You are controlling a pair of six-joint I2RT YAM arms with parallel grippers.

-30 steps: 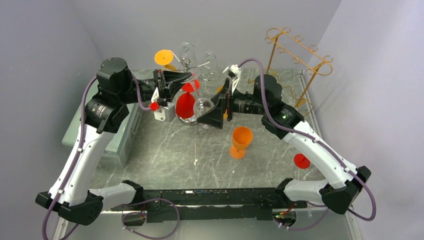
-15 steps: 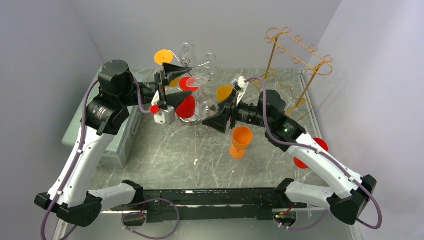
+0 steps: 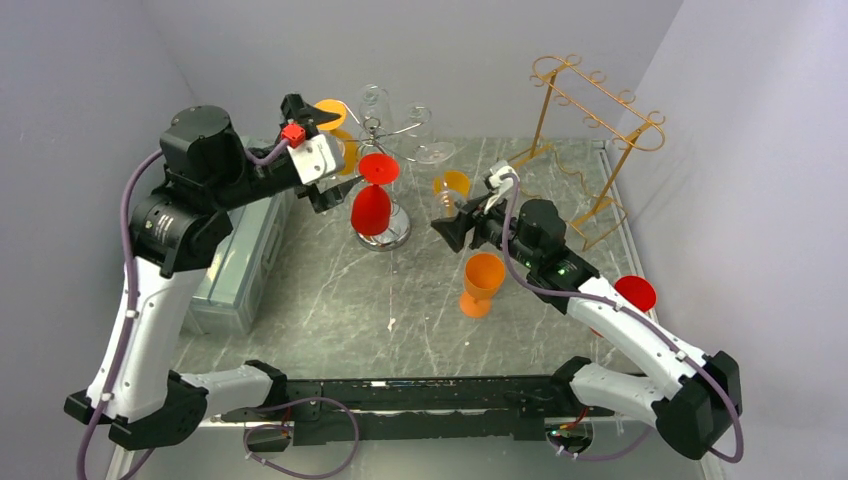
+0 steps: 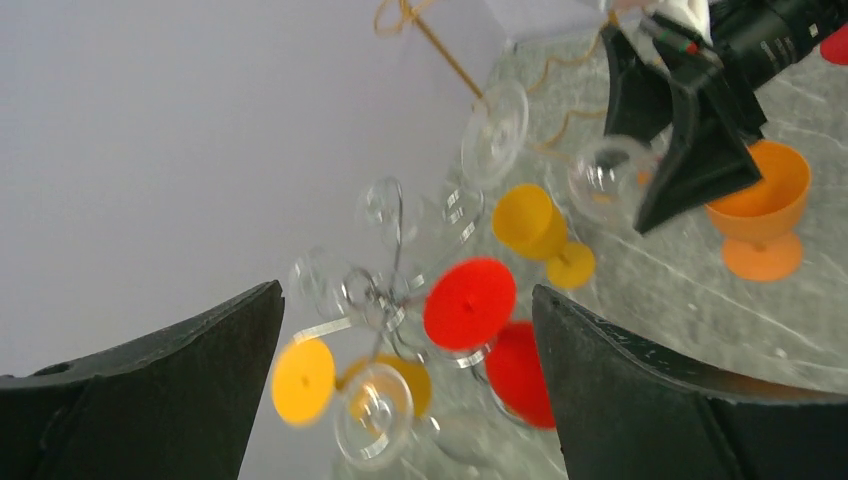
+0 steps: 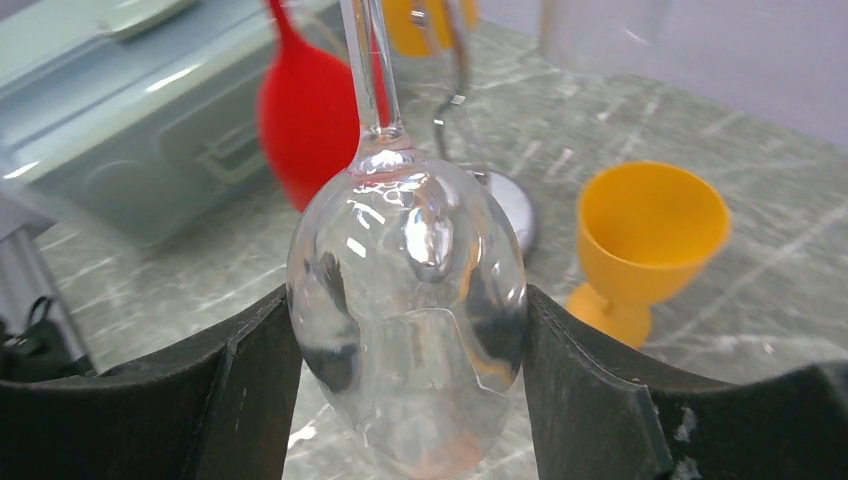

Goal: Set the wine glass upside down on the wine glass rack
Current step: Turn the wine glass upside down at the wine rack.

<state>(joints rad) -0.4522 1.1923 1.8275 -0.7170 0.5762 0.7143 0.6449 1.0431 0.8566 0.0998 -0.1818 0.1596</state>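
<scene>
The left gripper (image 4: 405, 295) is spreading wide and backing off while the right gripper (image 3: 455, 222) is pinching the clear wine glass (image 5: 405, 330) by its bowl beside the silver stand (image 3: 385, 237), so the handover seems done and racking remains.

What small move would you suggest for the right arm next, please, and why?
Probably ease the right tool toward the silver rack and line the stem of the clear glass up with a free arm. The tool grips the bowl with the stem pointing up, and the left tool is open and holds nothing, so the glass depends on this grip alone.
</scene>
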